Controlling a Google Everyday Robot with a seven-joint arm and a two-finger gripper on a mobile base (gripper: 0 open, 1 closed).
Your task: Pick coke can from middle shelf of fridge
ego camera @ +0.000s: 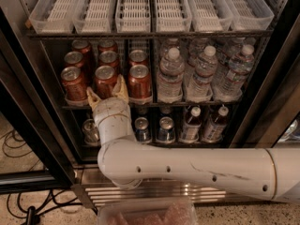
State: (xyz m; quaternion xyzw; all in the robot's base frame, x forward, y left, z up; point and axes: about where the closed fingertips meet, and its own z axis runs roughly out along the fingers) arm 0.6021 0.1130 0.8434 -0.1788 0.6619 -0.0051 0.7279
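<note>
Just left of the gripper [107, 93] stands a red can [73, 83]. The coke can [105, 80] sits straight ahead between its spread, unclenched fingers [121, 86], on the middle shelf [201, 103] of the fridge [33, 111]. Another red can [139, 81] crowds the right finger, with water bottles [171, 76] beyond. The white arm [187, 165] lies level below, its wrist bent upward.

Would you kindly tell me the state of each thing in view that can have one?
fridge: open, arm reaching inside.
middle shelf: stocked with drinks.
tool: open, at the middle shelf's front left.
coke can: upright, front of its lane, between the tool's fingers.
white trays: empty, on the top shelf.
water bottles: upright, capped.
lower cans: upright, on the shelf below.
</note>
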